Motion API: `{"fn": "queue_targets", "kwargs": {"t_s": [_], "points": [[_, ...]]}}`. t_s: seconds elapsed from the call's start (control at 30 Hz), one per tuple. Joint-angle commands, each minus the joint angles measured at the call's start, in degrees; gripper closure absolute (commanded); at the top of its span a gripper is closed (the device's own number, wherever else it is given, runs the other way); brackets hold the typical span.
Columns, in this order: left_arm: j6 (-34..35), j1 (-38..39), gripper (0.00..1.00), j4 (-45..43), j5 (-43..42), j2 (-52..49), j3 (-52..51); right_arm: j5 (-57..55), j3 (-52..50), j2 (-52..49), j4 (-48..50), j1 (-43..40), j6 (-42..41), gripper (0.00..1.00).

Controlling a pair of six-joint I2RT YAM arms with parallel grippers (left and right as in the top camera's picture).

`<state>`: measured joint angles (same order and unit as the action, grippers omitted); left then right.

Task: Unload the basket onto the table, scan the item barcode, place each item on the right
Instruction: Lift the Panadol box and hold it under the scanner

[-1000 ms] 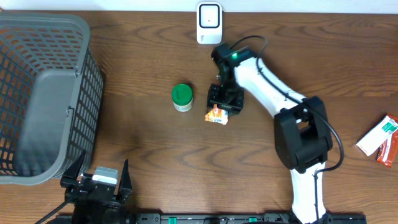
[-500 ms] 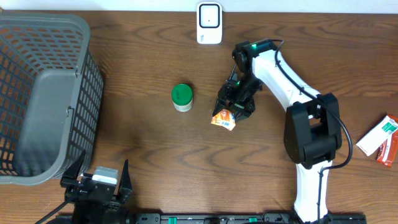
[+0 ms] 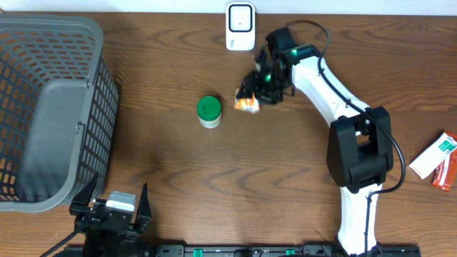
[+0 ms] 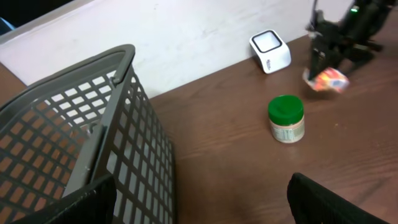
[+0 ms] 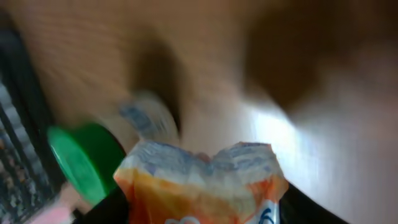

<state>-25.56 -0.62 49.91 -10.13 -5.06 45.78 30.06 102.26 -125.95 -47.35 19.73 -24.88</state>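
Blur across right wrist view: print on orange packet unreadable, long axis unclear. Hangs clamped in right jaws near scanner; left jaws spread wide.

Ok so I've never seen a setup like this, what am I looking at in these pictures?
Two robot arms work at a wooden table. One picture looks down from above; the other two come from cameras on the wrists. The right tool grips an orange packet, held up near the white scanner; its wrist picture shows that packet close, blurred. The left tool sits open and empty at the near edge. Also on the table: a green-lidded jar, a grey basket and a red-and-white packet.
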Motion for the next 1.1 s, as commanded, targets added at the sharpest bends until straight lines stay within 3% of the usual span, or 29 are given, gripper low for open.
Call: {"fn": "queue_targets", "kwargs": {"t_s": [0.0,0.27,0.43,0.73,0.83,1.07], "points": [[-0.33,0.11,0.13,0.07,0.31,0.35,0.17,-3.5,0.81,-0.15,7.93,0.09,0.94,0.51],[-0.33,0.11,0.13,0.07,0.31,0.35,0.17,-20.02,0.83,-0.17,33.18,0.55,0.35,0.53],[-0.33,0.11,0.13,0.07,0.31,0.35,0.17,-26.95,0.81,-0.85,47.12,1.29,6.67,0.53],[-0.33,0.11,0.13,0.07,0.31,0.35,0.17,-37.59,0.96,-9.75,71.6,1.49,7.91,0.53],[-0.33,0.11,0.13,0.07,0.31,0.35,0.17,-37.81,3.43,-14.27,75.28,1.49,7.69,0.53],[-0.33,0.11,0.13,0.07,0.31,0.35,0.17,-36.65,16.41,-22.73,70.29,3.15,7.61,0.53]]}}
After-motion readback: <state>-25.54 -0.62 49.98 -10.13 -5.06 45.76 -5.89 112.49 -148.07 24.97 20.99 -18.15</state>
